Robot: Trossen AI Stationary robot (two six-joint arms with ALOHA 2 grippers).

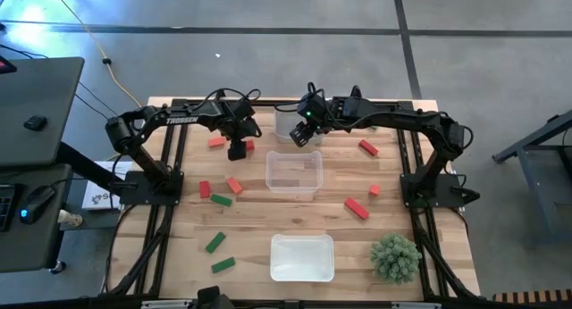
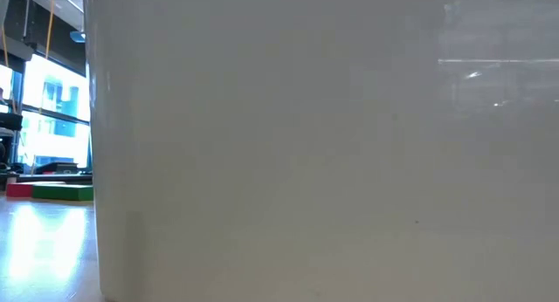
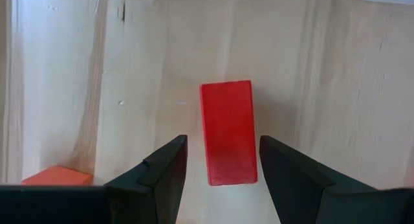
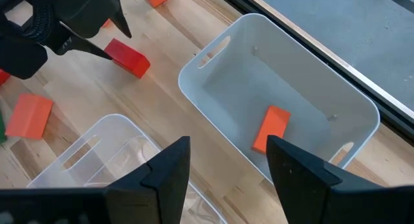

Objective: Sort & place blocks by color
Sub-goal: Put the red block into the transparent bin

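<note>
The left gripper [image 3: 220, 169] hangs over the far-left part of the table [image 1: 259, 220], its fingers about half open and gripping nothing; a deep red bar [image 3: 226, 132] lies flat on the wood between the two fingertips, touching neither; in the high view this bar [image 1: 249, 146] peeps out just beside the gripper [image 1: 237, 151]; an orange-red block [image 1: 215, 142] lies near it on the left, and its corner shows in the left wrist view [image 3: 57, 176]

The right gripper [image 4: 226, 166] hovers above the far middle of the table, jaws apart and empty, over the near rim of a white tray [image 4: 213, 101]; inside that tray one orange-red bar [image 4: 271, 128] rests on the floor, slightly tilted toward a wall; a clear tray [image 1: 293, 174] stands just in front of it at the table's centre, and another white tray [image 1: 302, 257] sits at the near edge

Other blocks are scattered on the wood: a red bar [image 1: 205, 189], an orange-red one [image 1: 234, 185] and a green one [image 1: 221, 200] close together on the left; two green bars [image 1: 215, 243] [image 1: 223, 265] nearer the front left; on the right a red bar [image 1: 368, 148], a small orange-red cube [image 1: 374, 191] and a red bar [image 1: 357, 208]; a spiky green plant ball [image 1: 395, 258] stands at the front right

The low view is filled by a pale tray wall [image 2: 323, 145]; a red and a green block [image 2: 61, 192] show far to its side
</note>
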